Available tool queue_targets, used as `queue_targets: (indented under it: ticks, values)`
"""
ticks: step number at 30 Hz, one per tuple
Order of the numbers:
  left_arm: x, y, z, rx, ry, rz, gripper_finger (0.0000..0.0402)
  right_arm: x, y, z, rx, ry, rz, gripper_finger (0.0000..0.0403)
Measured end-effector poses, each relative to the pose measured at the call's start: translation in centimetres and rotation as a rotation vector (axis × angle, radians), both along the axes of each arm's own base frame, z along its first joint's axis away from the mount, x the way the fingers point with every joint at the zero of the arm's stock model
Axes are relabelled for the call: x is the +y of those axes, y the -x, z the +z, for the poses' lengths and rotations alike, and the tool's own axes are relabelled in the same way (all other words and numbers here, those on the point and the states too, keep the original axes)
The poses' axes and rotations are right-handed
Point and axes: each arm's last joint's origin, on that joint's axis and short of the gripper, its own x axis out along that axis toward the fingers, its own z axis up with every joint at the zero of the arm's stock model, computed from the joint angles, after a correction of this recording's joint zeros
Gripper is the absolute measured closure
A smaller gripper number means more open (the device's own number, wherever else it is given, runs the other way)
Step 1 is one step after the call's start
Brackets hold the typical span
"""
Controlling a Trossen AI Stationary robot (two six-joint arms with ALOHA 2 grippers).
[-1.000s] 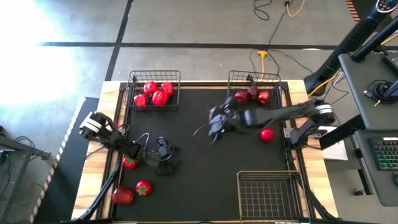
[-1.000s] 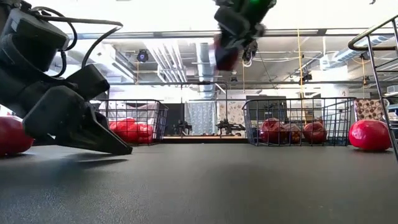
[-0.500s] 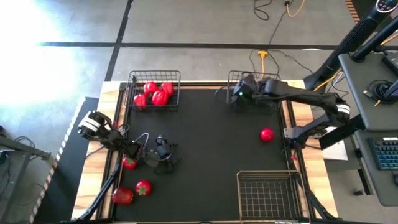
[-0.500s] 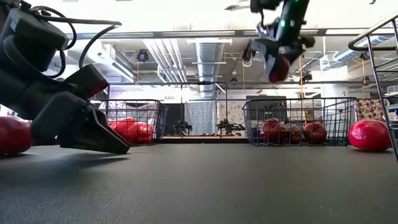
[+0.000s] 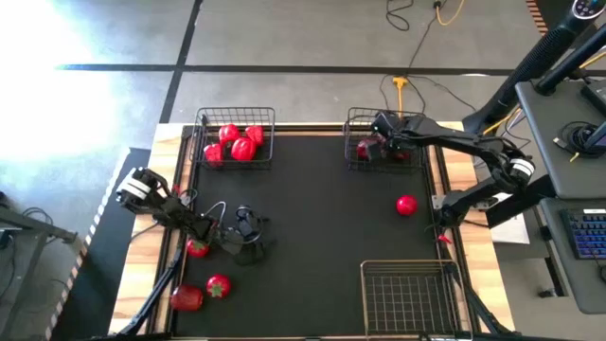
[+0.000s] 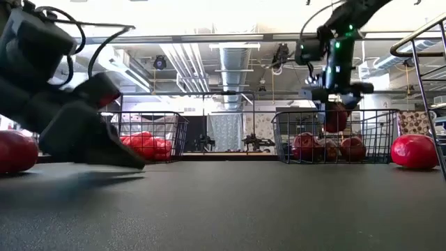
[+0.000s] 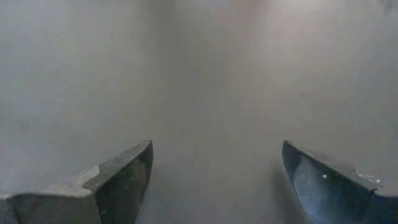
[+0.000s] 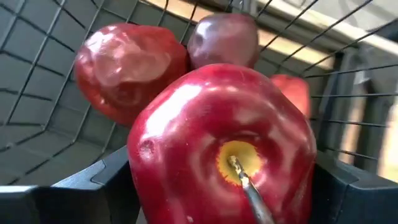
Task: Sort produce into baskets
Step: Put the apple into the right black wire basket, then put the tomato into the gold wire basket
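Above far-right basket (image 5: 386, 142), right claw (image 5: 381, 135) has carried its apple (image 8: 221, 149).

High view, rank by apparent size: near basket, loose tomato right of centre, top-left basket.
1. Near basket, clearly largest.
2. Top-left basket; it sits at the table's far edge, so true size could match.
3. Loose tomato, far smallest.

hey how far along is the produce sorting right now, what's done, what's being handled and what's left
Done: red pieces already sit in the far-left basket and dark red fruit in the far-right basket.

In hand: the right end effector holds a red apple over that far-right basket. The left end effector is open, low over the mat.

Left: a tomato mid-table and three red pieces at the near-left. The near basket looks empty.
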Motion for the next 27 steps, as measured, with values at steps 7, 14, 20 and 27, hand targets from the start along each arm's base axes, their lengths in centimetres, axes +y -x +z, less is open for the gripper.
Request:
queue_targets:
  ticks: [7,14,20,27]
  values:
    - [0.0,0.0,2.8,-0.11,0.022,-0.014,0.0061,-1.6,1.2,-2.4,-0.052,-0.073,0.009,0.0093]
    - [0.3,0.7,5.3,-0.182,0.004,-0.038,0.0061,-2.0,1.3,-2.8,-0.044,-0.091,0.072,0.0039]
    - [0.5,1.3,7.7,-0.245,-0.015,-0.093,0.0061,-2.7,0.5,1.6,-0.095,0.0,0.107,0.0032]
    - [0.5,2.1,10.1,-0.332,0.048,-0.201,0.0061,0.2,-2.3,7.0,-0.224,0.149,0.311,0.0031]
